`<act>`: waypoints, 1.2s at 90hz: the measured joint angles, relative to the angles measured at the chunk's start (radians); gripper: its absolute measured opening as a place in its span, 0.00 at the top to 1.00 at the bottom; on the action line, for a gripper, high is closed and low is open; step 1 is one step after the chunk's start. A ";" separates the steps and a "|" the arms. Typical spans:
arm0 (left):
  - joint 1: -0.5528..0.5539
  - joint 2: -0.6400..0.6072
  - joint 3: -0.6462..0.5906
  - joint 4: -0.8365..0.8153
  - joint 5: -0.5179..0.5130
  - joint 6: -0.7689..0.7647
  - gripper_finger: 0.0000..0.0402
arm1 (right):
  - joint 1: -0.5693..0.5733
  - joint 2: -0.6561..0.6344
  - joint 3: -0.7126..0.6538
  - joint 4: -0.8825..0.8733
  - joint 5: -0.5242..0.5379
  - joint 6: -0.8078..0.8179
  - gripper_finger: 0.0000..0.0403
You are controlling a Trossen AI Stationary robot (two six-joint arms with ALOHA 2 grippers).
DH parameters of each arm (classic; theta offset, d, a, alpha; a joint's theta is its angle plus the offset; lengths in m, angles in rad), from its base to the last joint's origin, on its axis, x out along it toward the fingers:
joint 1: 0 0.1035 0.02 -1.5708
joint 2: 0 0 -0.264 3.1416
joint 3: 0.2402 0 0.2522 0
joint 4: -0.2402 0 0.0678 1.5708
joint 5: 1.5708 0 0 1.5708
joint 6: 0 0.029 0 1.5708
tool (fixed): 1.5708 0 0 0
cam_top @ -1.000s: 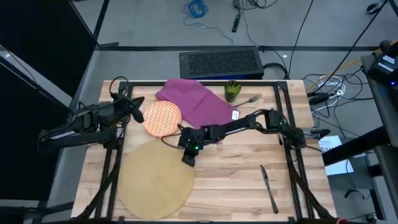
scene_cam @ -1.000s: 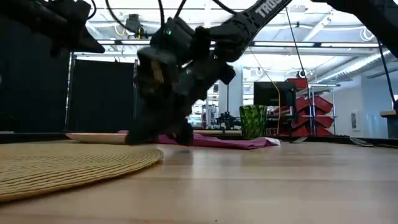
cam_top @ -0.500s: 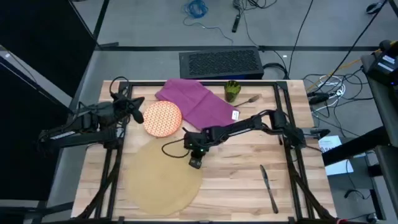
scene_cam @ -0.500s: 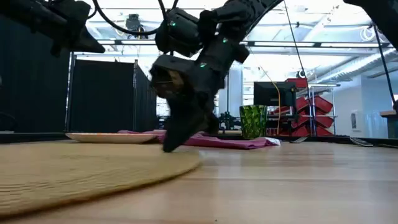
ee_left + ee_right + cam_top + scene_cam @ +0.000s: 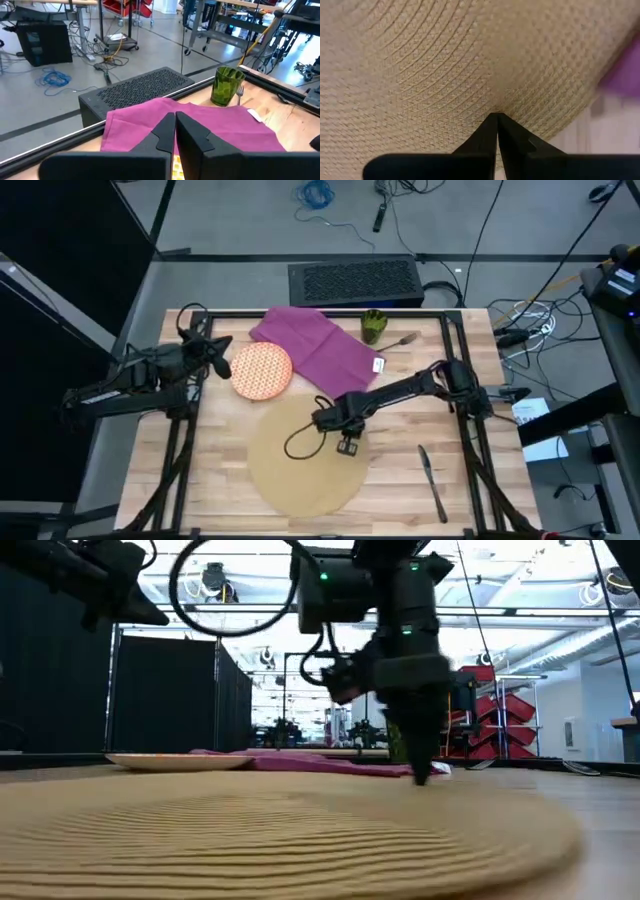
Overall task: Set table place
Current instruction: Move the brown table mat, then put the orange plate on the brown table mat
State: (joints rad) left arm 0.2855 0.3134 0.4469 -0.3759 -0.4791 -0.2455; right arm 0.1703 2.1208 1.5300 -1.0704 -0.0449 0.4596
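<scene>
The round tan mat (image 5: pixel 300 465) lies flat on the table (image 5: pixel 470 510), near the middle of its front half. My right gripper (image 5: pixel 348 446) is shut, its tips down on the mat close to the mat's right edge. The orange-and-white plate (image 5: pixel 262 370) sits far left of the mat, beside the purple napkin (image 5: pixel 320 345). The green cup (image 5: pixel 373 326) and the fork (image 5: pixel 402 339) stand at the far edge. The knife (image 5: pixel 432 482) lies near right. My left gripper (image 5: pixel 224 358) hovers shut just left of the plate. My right gripper presses its shut fingertips (image 5: pixel 491 125) down on the mat's top surface (image 5: pixel 490 102), a little in from the mat's right edge. The fingers come from above, pointing down (image 5: pixel 420 772). The mat lies flat on the table under them.
A black grille box (image 5: pixel 352 281) stands just beyond the far edge. The black frame rails (image 5: pixel 462 370) run along the table's sides. Bare wood shows between the mat and the knife and at the near left corner.
My right gripper has gone toward the table's right edge and a little toward the near edge, staying shut. The mat has slid flat along with it, from the near left corner to the middle of the table's front half.
</scene>
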 joint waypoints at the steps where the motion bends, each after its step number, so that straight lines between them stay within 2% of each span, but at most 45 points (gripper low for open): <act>1: 0.000 0.000 0.000 0.000 0.001 0.000 1.00 | 0.003 0.000 -0.002 -0.004 -0.002 0.004 1.00; 27: 0.000 0.000 0.000 0.001 0.010 0.000 1.00 | 0.071 -0.001 -0.036 -0.093 -0.138 0.050 1.00; 43: 0.000 0.000 0.000 0.014 0.016 0.002 1.00 | 0.063 -0.104 -0.003 -0.036 -0.094 0.079 1.00; 54: 0.000 0.000 0.000 0.068 0.023 0.024 1.00 | 0.031 -0.199 0.009 0.067 -0.047 0.078 1.00; 62: 0.000 0.000 0.000 0.086 0.026 0.033 1.00 | -0.001 -0.239 0.008 0.175 0.018 0.018 0.98; 76: 0.000 0.000 0.000 0.085 0.026 0.045 1.00 | -0.070 -0.229 0.009 0.538 0.143 -0.260 0.93; 82: 0.000 0.000 0.000 0.082 0.026 0.045 1.00 | -0.108 -0.203 0.009 0.699 0.175 -0.307 0.91; 88: 0.000 0.000 0.000 0.080 0.026 0.044 1.00 | -0.166 -0.175 0.011 0.794 0.144 -0.275 0.89; 101: 0.000 0.000 0.000 0.075 0.026 0.045 1.00 | -0.326 -0.084 0.006 0.810 0.028 -0.150 0.84; 108: 0.000 0.000 0.000 0.074 0.026 0.051 1.00 | -0.383 -0.051 0.006 0.877 -0.052 -0.082 0.79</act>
State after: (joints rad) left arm 0.2855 0.3134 0.4469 -0.3023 -0.4526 -0.1947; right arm -0.2123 2.0696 1.5356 -0.1935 -0.0969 0.3778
